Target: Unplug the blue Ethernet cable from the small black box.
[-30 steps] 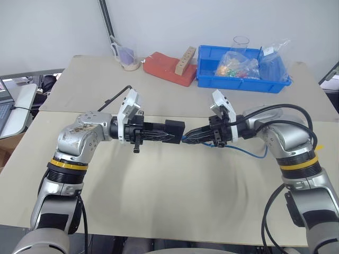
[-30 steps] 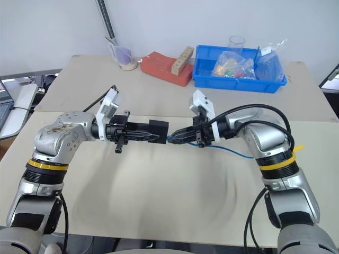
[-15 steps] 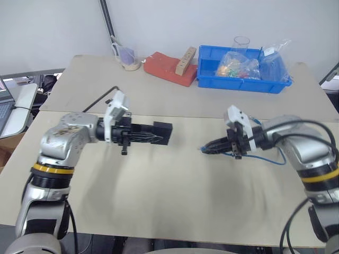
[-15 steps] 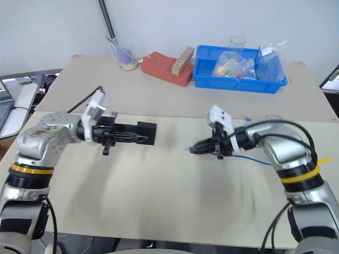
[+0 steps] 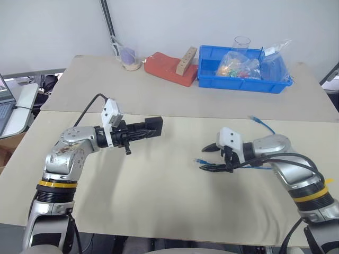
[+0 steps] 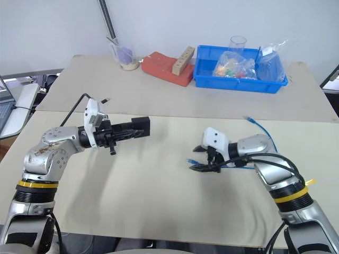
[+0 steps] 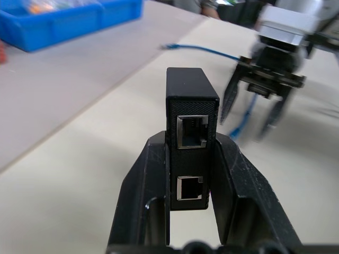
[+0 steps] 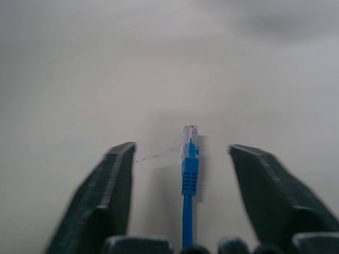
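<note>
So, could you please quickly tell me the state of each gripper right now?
Left gripper: shut on the small matte-black square box.
Right gripper: open; the thin bright-blue Ethernet cable lies loose between its fingers.

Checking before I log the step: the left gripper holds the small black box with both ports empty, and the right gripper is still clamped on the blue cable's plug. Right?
Not quite. The left gripper does hold the small black box with both ports empty, but the right gripper is open: in the right wrist view the blue Ethernet cable plug lies free between its spread fingers.
</note>
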You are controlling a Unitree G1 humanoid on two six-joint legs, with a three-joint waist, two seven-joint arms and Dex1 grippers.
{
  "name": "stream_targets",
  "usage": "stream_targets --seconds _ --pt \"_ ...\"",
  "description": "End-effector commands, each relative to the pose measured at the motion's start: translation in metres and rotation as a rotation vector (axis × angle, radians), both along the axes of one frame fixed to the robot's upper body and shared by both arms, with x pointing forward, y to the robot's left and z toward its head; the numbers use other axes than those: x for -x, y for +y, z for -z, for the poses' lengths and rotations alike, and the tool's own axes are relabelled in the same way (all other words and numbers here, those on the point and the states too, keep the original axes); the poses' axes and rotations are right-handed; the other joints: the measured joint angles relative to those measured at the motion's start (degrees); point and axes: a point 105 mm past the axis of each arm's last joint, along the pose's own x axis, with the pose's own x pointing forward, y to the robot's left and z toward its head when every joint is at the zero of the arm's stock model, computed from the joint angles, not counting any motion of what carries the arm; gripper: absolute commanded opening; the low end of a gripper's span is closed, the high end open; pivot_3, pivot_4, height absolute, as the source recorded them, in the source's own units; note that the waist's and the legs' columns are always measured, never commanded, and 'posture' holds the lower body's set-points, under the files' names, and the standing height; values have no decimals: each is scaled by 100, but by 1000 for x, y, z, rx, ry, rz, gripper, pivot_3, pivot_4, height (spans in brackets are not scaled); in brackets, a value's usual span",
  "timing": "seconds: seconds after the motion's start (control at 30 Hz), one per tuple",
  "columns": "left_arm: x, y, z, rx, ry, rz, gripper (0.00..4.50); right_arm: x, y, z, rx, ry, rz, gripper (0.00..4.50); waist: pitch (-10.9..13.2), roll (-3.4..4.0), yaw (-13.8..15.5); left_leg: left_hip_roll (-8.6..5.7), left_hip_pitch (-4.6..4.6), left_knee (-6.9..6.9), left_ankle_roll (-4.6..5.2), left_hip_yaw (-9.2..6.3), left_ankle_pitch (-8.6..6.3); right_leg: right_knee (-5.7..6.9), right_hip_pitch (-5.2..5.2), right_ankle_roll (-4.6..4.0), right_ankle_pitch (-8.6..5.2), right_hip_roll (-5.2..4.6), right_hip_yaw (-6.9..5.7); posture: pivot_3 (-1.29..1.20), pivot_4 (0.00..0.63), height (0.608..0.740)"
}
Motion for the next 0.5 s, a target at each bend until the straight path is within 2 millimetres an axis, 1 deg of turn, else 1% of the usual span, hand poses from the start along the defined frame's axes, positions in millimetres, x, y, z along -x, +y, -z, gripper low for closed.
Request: stream_targets --seconds 0.03,0.1,0.17,0.23,0.3,0.33,0.4,0.5 --pt "-19 27 9 12 -73 -204 527 7 19 -58 -197 -88 8 4454 0 0 -28 4 1 -1 0 0 0 1 0 0 0 2 1 0 150 740" --pt "-30 34 20 23 -104 -310 527 10 29 -78 -297 -117 45 4454 0 0 -30 7 3 -2 0 -1 0 3 0 0 0 6 0 0 150 740" --pt "-38 36 27 53 -120 -382 527 12 34 -87 -336 -152 81 4454 0 0 6 7 1 -2 0 -4 0 5 0 0 0 5 -4 0 150 740" --pt "-45 35 32 74 -141 -436 527 13 36 -89 -345 -172 107 4454 0 -2 73 1 -3 -1 0 -6 0 4 0 0 0 -3 -4 0 150 740" --pt "-53 31 38 90 -163 -488 527 13 37 -88 -351 -181 141 4454 -1 -2 128 -6 -6 -1 0 -4 0 3 0 0 1 -8 -4 0 150 740" --pt "-56 28 45 79 -171 -509 527 12 36 -88 -354 -184 160 4454 -1 -3 143 -9 -7 -1 0 -4 0 3 0 0 1 -13 -4 0 150 740" --pt "-60 24 55 68 -178 -531 527 11 35 -87 -355 -190 188 4454 -2 -4 167 -15 -10 -1 0 -4 0 2 0 1 1 -18 -4 0 150 740" --pt "-64 23 64 72 -174 -561 527 8 32 -86 -357 -195 222 4454 -2 -3 151 -18 -13 -1 0 -2 0 3 0 1 1 -19 -5 0 150 740"
